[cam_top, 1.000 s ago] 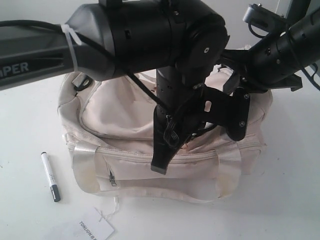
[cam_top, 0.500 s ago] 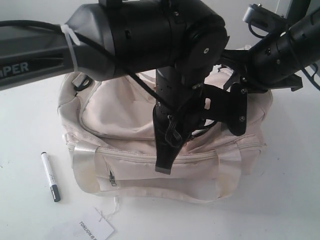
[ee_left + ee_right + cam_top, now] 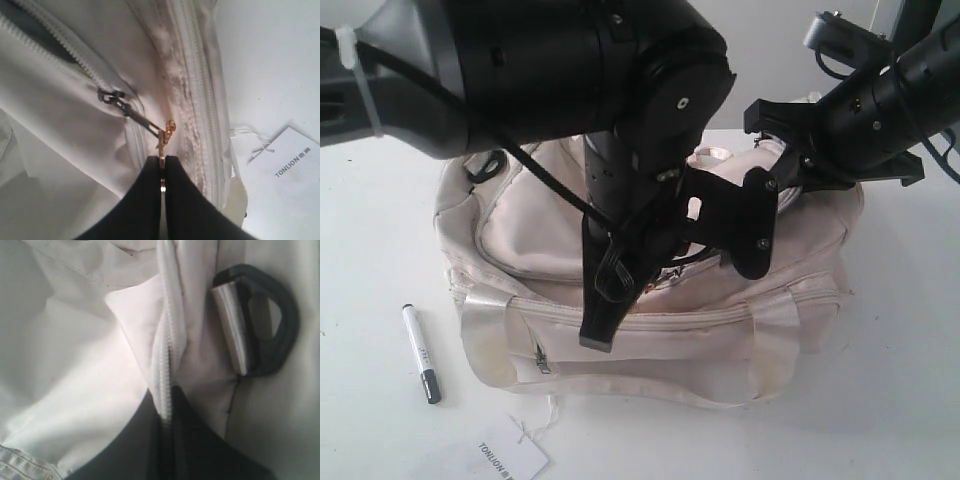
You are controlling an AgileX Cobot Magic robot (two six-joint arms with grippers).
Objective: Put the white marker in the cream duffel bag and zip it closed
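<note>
Sitting on the table (image 3: 890,400), the cream duffel bag (image 3: 530,230) is held twice: the left gripper (image 3: 161,162) is clamped shut on a gold zipper pull (image 3: 163,142), the right gripper (image 3: 167,412) is pinched tight on the zipper seam (image 3: 165,355). The white marker (image 3: 420,352) is seen at the bag's eight o'clock, lying apart.

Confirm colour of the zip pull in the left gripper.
Gold pull, linked to a dark grey slider; left wrist view shows it best.

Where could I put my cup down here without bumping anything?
Bare table lies right of the cream duffel bag and along the front edge right of the paper tag. Crowded: the white marker front-left, both arms over the bag.
</note>
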